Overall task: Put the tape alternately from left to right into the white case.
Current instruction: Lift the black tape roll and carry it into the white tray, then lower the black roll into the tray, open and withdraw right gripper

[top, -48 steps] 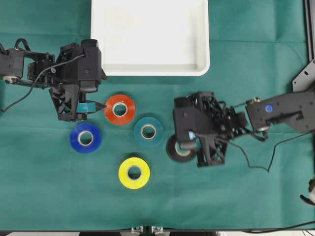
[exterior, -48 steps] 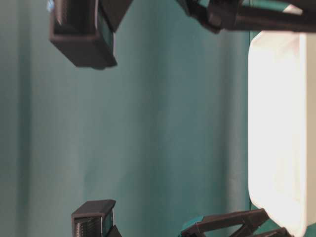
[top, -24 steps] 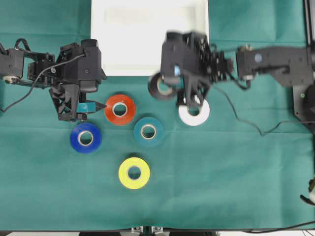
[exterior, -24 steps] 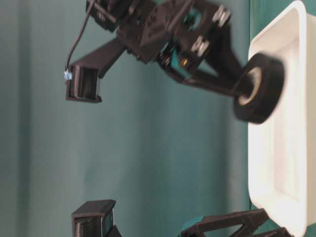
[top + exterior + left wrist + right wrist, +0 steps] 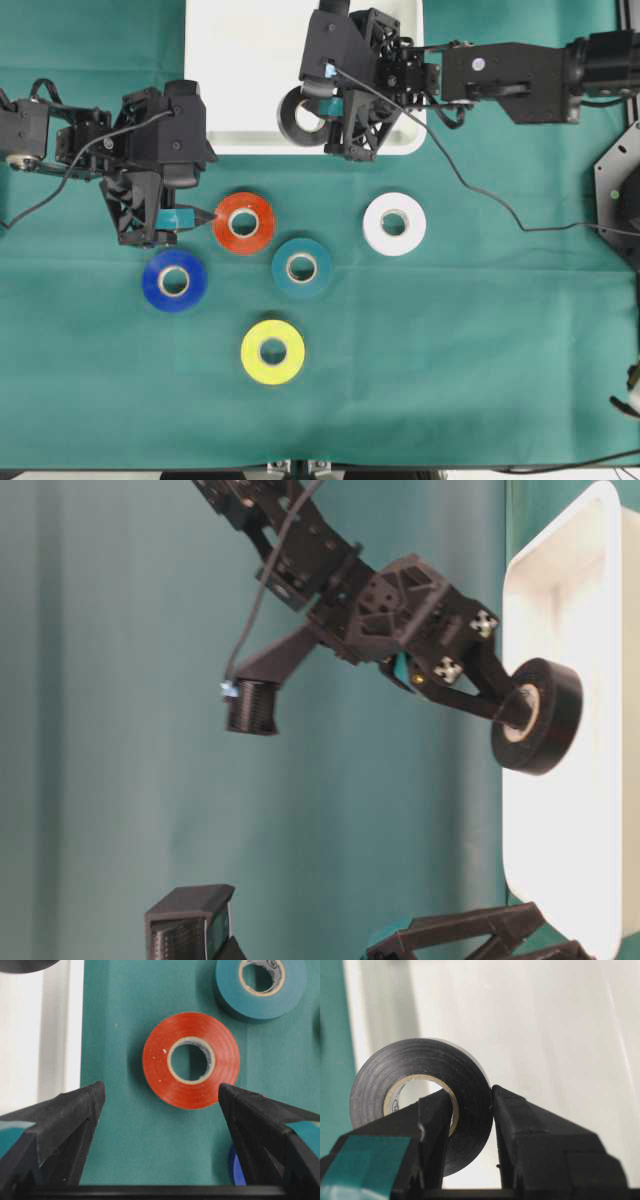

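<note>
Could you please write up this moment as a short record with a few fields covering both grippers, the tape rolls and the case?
right gripper: shut on the black roll, one finger through its core, held over the white case
left gripper: open, jaws above the cloth, short of the red roll, not touching it
white case: no roll lying in it yet
rolls on the cloth: red, blue roll, teal roll, yellow roll, white roll

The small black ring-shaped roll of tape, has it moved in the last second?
Yes. The black roll of tape went from above the green cloth near the teal roll across to over the white plastic tray.
</note>
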Controlling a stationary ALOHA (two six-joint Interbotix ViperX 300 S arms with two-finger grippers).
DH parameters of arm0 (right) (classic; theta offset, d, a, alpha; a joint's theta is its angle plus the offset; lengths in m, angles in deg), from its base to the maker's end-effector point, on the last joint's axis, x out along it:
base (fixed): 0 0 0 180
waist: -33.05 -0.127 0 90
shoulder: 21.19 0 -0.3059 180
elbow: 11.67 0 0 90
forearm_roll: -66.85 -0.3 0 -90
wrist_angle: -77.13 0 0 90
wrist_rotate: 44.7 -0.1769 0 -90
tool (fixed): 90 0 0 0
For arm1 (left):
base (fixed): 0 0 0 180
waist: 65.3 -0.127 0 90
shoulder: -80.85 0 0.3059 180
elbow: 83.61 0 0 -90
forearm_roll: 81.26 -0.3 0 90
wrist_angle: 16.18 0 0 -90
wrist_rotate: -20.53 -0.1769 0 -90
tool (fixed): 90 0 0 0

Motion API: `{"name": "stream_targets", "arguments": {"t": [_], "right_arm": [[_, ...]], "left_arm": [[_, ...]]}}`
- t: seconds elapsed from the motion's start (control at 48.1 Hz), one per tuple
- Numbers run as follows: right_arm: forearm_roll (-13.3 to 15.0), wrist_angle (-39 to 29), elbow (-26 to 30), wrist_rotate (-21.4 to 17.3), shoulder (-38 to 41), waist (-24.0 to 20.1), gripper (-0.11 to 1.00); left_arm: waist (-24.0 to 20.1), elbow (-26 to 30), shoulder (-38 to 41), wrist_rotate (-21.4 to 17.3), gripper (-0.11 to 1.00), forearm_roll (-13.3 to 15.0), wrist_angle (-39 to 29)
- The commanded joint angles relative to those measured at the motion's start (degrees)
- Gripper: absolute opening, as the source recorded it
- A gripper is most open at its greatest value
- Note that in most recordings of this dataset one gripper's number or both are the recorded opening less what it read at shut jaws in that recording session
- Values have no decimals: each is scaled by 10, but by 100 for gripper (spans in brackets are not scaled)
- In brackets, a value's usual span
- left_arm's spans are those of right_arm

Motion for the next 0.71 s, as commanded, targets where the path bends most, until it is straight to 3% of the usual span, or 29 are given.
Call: {"name": "stream_targets", "arguments": {"t": [0.0, 0.145, 0.686], "right_arm": [[13, 14, 15, 0, 2, 11, 28], [27, 25, 15, -2, 14, 19, 28], [26, 36, 15, -4, 29, 22, 28]], "left_arm": [[3, 9, -4, 1, 56, 1, 5], [3, 9, -4, 1, 56, 1, 6], [3, 6, -4, 1, 56, 1, 7]]}}
